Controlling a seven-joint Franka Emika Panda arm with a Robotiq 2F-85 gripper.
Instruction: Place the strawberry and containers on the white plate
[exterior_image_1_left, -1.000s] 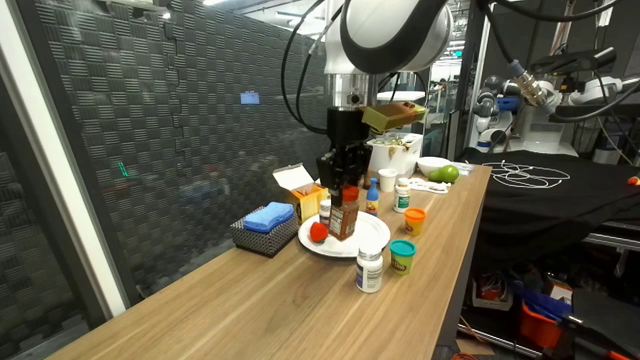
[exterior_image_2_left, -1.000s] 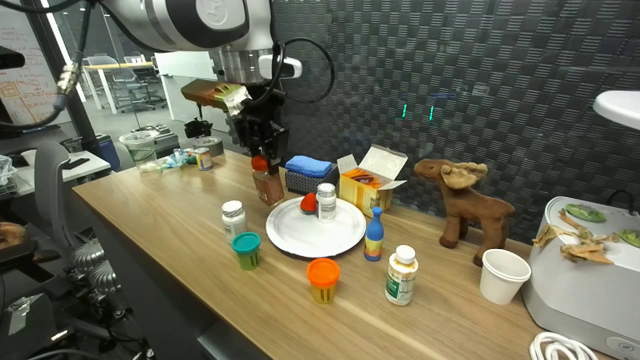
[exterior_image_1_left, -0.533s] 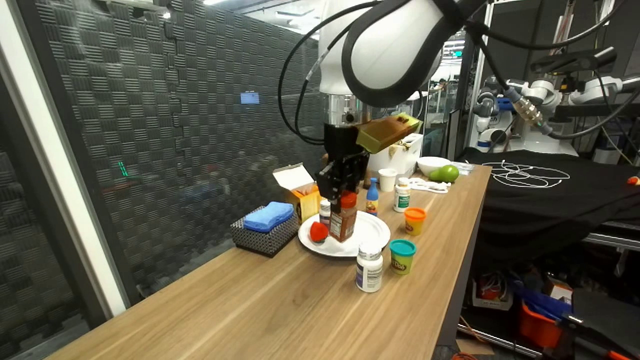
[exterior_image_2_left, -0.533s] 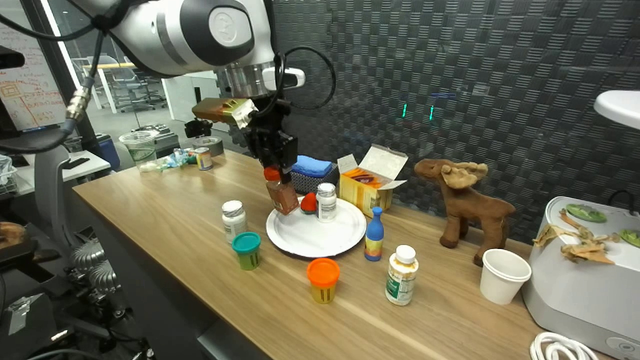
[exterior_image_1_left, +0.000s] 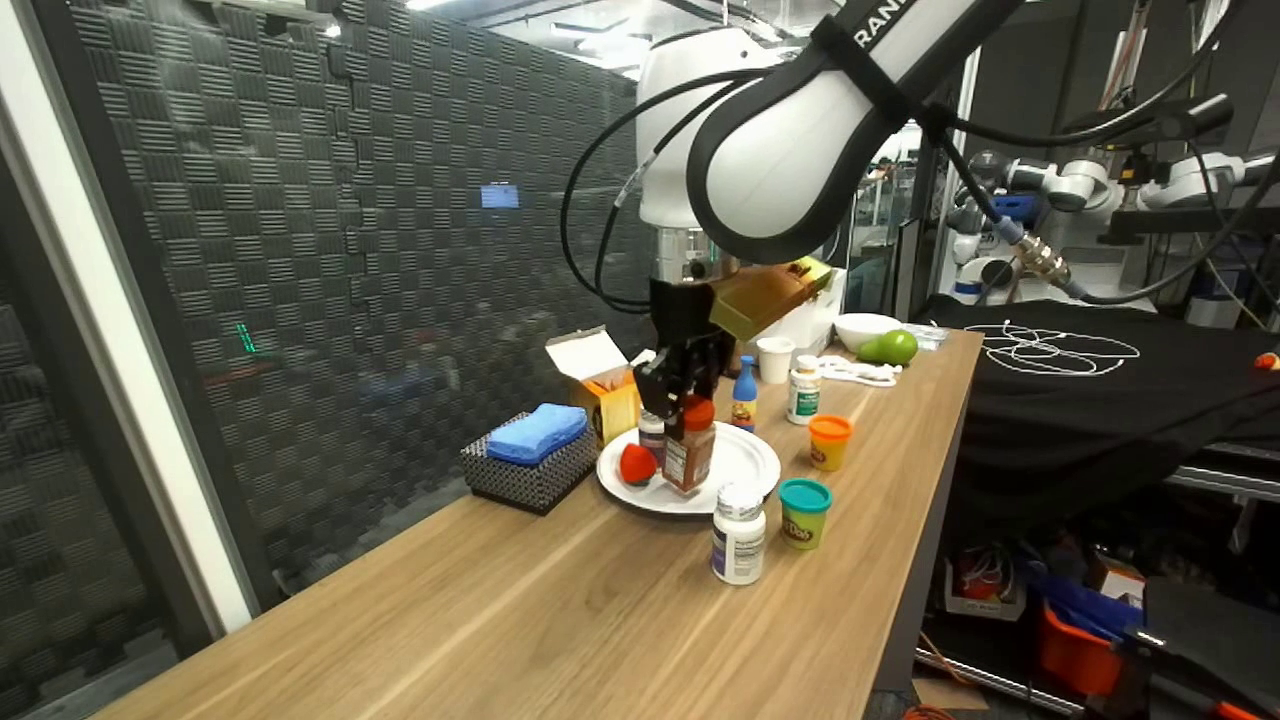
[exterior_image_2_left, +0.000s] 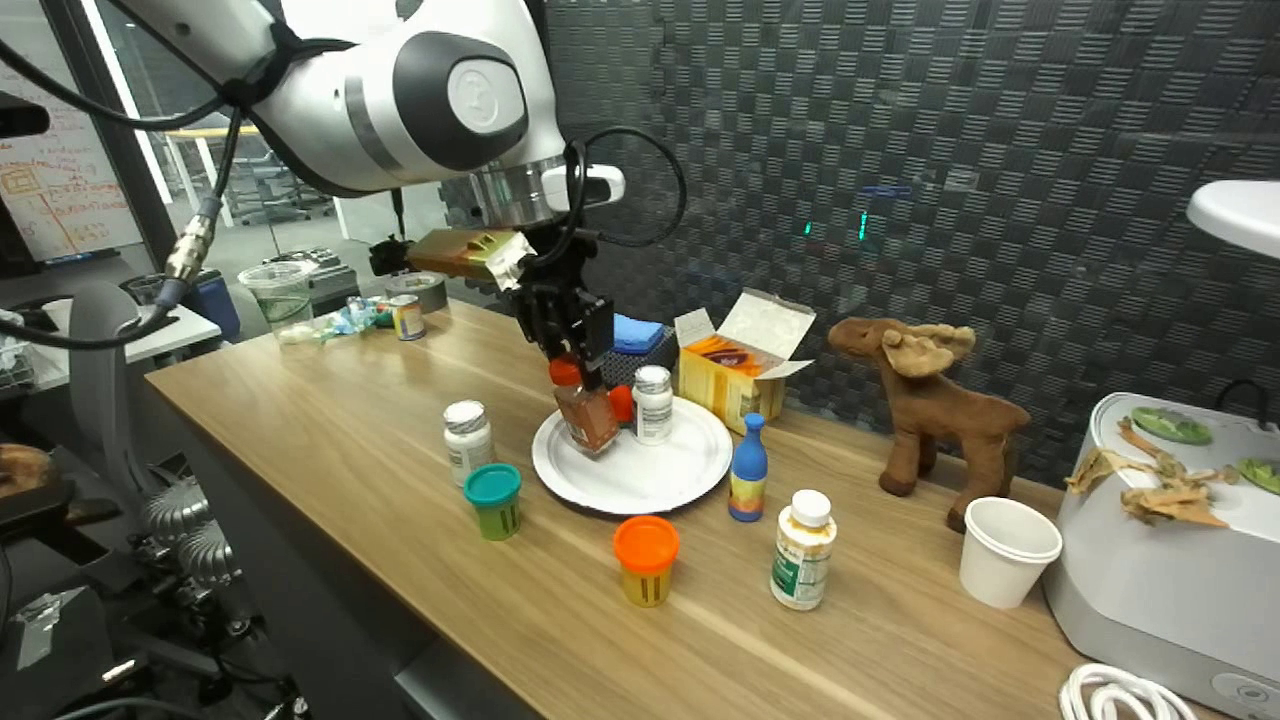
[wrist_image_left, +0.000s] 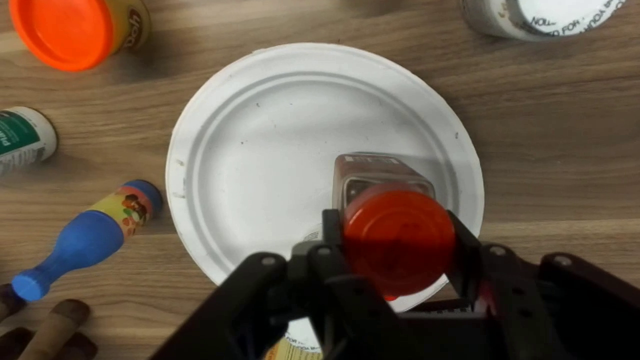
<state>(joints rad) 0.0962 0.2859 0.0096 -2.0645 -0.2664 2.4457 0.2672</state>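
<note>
Strawberry (exterior_image_1_left: 637, 464), small, roundish red toy: on the round, plain white plate (exterior_image_2_left: 650, 492), just beside a white-capped white plastic bottle (exterior_image_2_left: 653, 408). Square, clear, orange-red-capped, brown-filled spice bottle (exterior_image_2_left: 587, 420): tilted, base low over the plate, cannot tell whether touching; label too small to read. Black two-fingered gripper (wrist_image_left: 396, 232): jaws partway apart, clamped on the spice bottle at its cap end. Purple-labelled white plastic bottle (exterior_image_1_left: 738, 548): upright on wood-grain table (exterior_image_1_left: 500, 610), cap lettering including "FOR" in the wrist view. Teal-lidded green plastic tub (exterior_image_1_left: 803, 516): just beside that bottle, "Doh" legible on side. Orange-lidded yellow plastic tub (wrist_image_left: 80, 30): "Doh" likewise legible. Green-labelled white plastic bottle (wrist_image_left: 20, 137): "Pla" legible, further print too small to read. Slender blue bottle (wrist_image_left: 92, 237): upright near the plate, yellow-orange label. Black-trimmed white robot arm (exterior_image_1_left: 780, 180): "RAN" legible in an exterior view, remainder cut off.
</note>
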